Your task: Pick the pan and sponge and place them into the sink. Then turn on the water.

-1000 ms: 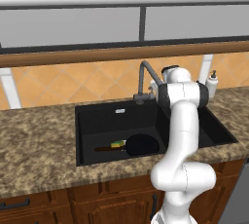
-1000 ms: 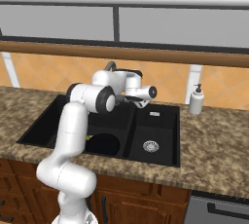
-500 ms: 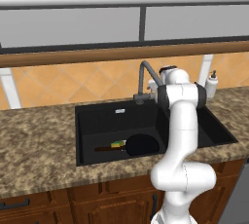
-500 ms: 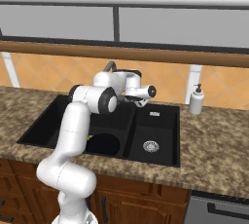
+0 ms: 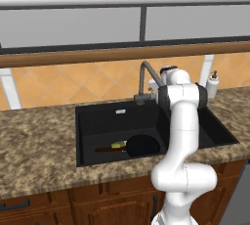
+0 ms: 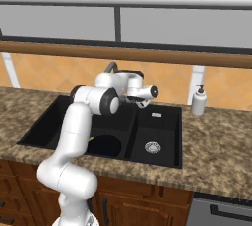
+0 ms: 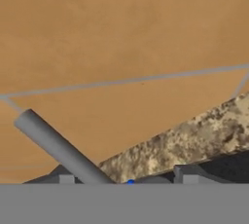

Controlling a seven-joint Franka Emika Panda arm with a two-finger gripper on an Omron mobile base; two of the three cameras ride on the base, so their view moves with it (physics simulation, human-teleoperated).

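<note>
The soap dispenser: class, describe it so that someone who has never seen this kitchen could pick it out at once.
Find the black double-basin sink set in the speckled stone counter. Look to the counter to the right of the sink's smaller basin, against the orange tiled wall. There the soap dispenser stands upright: a small white bottle with a pump top, unlike the tall dark grey gooseneck faucet nearby.

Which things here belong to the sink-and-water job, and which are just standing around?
Job items:
pan, lying in the sink
sponge, beside the pan's handle
faucet, no stream visible
gripper, up at the faucet

Bystanders:
soap dispenser
countertop
tiled backsplash
</note>
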